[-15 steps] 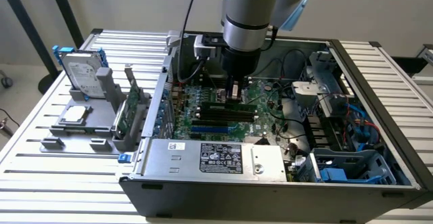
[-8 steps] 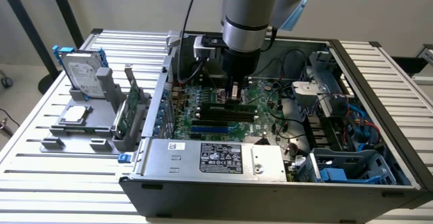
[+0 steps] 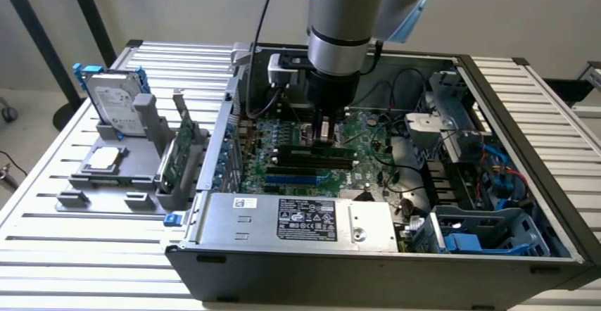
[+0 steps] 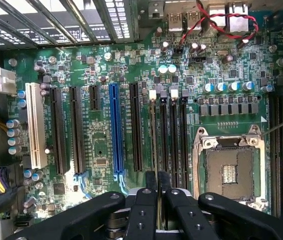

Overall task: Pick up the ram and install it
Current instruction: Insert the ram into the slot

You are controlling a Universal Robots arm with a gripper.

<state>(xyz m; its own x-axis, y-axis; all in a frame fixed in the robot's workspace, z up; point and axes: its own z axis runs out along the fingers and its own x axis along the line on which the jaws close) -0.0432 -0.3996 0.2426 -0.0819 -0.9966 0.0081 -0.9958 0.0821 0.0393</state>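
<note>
My gripper (image 3: 324, 134) reaches down into the open computer case (image 3: 526, 114), low over the motherboard (image 3: 291, 174). In the wrist view its black fingers (image 4: 144, 200) stand close together, shut on the ram (image 4: 154, 145). The ram shows edge-on as a thin strip running along a black memory slot, with a white clip (image 4: 153, 94) at its far end. In the exterior view the ram (image 3: 300, 150) is a narrow green stick lying along the black slots, directly under the fingers. I cannot tell how deep it sits in the slot.
An open processor socket (image 4: 230, 172) lies beside the memory slots, with a blue slot (image 4: 114, 130) and a white slot (image 4: 35, 125) on the other side. The power supply (image 3: 300, 219) fills only the front left part of the case. Outside, a grey holder carries a hard drive (image 3: 117, 103), an expansion card (image 3: 183, 153) and a processor chip (image 3: 105, 157).
</note>
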